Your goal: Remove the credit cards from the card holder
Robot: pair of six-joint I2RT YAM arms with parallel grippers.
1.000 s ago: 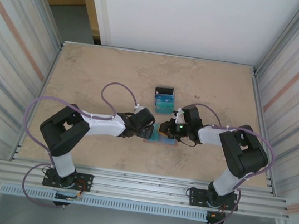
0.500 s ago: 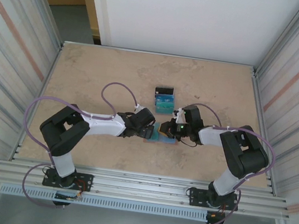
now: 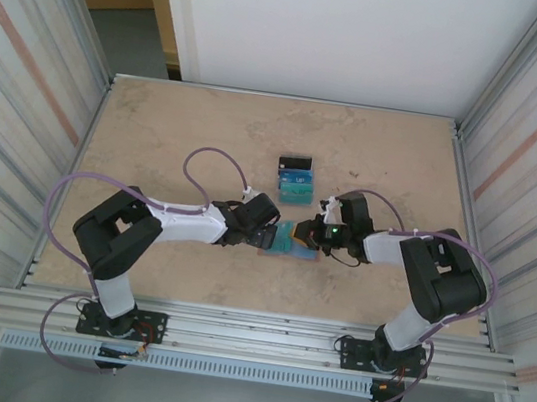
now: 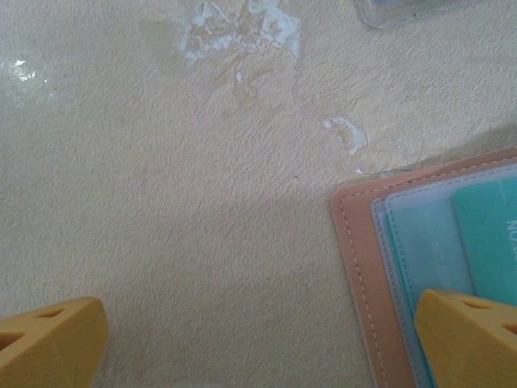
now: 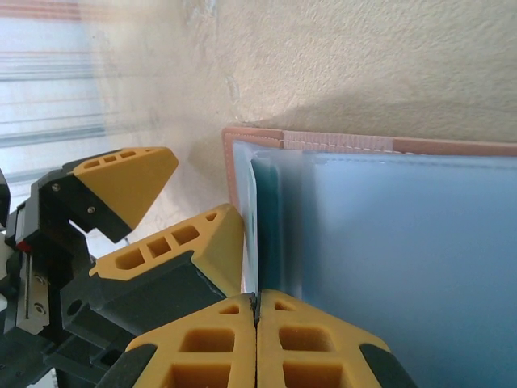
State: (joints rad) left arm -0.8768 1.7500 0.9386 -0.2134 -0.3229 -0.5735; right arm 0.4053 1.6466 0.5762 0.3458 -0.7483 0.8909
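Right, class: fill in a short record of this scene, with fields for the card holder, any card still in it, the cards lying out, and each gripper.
card holder: lying open on the table, between the two grippers
pocketed card: teal, in a clear pocket
loose cards: black, blue and teal, in a row on the table beyond the holder
left gripper: wide open, one fingertip over the holder
right gripper: shut at the holder's pocket edge; whether it grips a card is unclear
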